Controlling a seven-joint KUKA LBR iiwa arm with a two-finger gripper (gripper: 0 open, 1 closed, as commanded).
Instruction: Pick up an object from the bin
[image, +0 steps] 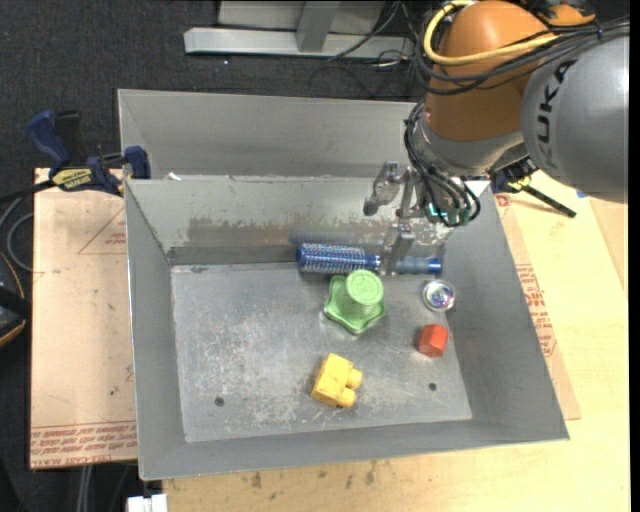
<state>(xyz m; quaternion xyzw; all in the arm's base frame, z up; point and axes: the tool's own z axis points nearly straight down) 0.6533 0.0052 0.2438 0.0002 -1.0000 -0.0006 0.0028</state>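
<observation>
Hand (403, 232) was over the right end of the blue bristly brush (338, 258). The brush lay on its side along the foot of the bin's (250, 350) back wall, right of centre. Couldn't tell whether the hand was open or closed, or whether it was touching the brush.

Handling, my guess:
- **Weight and stiffness:** light plastic with a stiff core and springy bristles.
- **Risks:** it's round, so it would likely roll if nudged, and the bristles could give under pinch and let it slip.
- **Where to grip:** across the smoother, narrower right end, square to the long axis.
- **Clearance:** the back wall was close behind. The green cup (355, 300) sat just in front of the barrel, so there was little room on either side.

Other items were a small shiny round thing (438, 296) near the brush's right end, a red block (431, 340) further forward, and a yellow block (337, 381) well apart.

Arm pose: in from the right, with the orange wrist cover (485, 70) high over the back right corner. The hand pointed down into the bin, roughly vertical.
</observation>
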